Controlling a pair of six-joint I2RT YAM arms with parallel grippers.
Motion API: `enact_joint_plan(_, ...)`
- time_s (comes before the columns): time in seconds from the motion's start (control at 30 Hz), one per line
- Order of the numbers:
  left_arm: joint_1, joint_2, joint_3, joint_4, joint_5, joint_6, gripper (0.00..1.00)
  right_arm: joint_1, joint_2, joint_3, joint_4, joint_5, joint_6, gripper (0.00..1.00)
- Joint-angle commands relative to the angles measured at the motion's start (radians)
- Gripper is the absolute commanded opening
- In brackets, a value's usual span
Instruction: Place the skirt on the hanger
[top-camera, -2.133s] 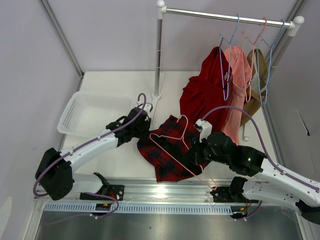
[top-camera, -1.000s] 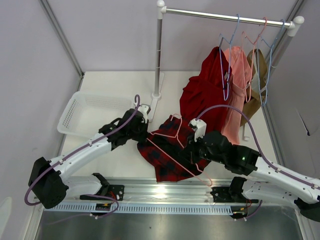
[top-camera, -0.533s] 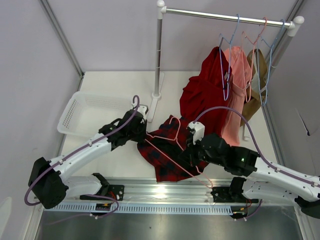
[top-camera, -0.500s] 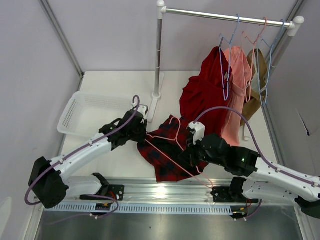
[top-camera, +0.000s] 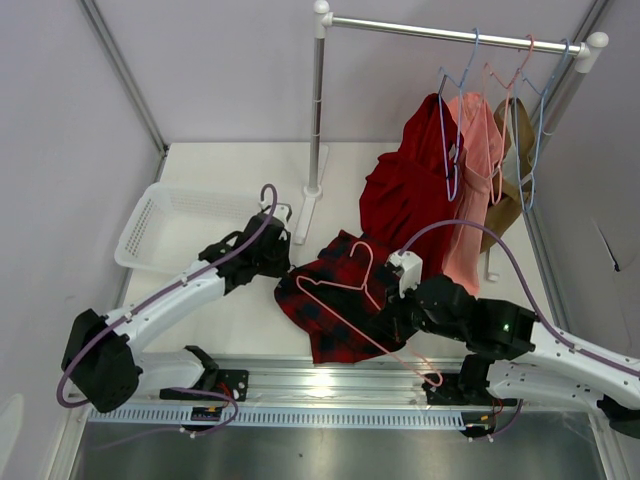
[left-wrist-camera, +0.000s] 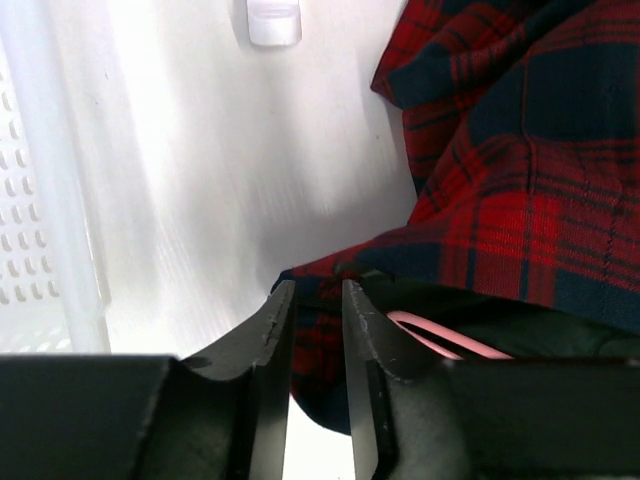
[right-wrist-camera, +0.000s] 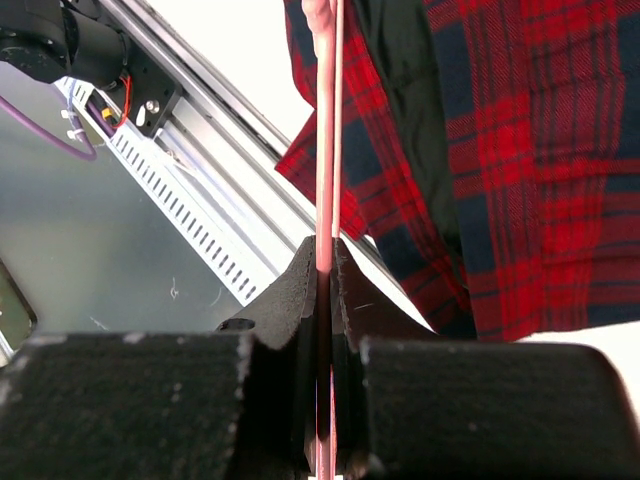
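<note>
The hanger (right-wrist-camera: 325, 120) is clamped in the right fingers (right-wrist-camera: 303, 288); the left fingers (left-wrist-camera: 262, 340), apart and seemingly empty, are best closed on the skirt (left-wrist-camera: 520, 190) hem, then drawn over the wire.

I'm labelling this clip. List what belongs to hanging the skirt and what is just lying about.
In the job: plaid skirt, pink hanger, right pincer shut on the hanger, left pincer beside the skirt.
Just there: white basket, clothes rack, red garment, salmon garment, blue hangers.
</note>
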Motion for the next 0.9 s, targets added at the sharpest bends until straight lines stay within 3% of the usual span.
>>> enact_joint_plan(0.0,0.037,0.012,0.030,0.061,0.065,0.011,0.24,0.007,-0.014,0.048,-0.028,0.026,0.009,0.00)
enact_joint_plan(0.13,0.057,0.024,0.016,0.102,0.160,0.030,0.23,0.007,-0.012,0.059,-0.039,0.024,-0.001,0.00)
enact_joint_plan(0.7,0.116,0.044,0.018,0.070,0.301,0.091,0.27,0.007,-0.043,0.050,-0.065,0.041,-0.010,0.00)
enact_joint_plan(0.87,0.126,0.041,0.024,0.061,0.338,0.099,0.31,0.004,-0.061,0.065,-0.118,0.112,-0.024,0.00)
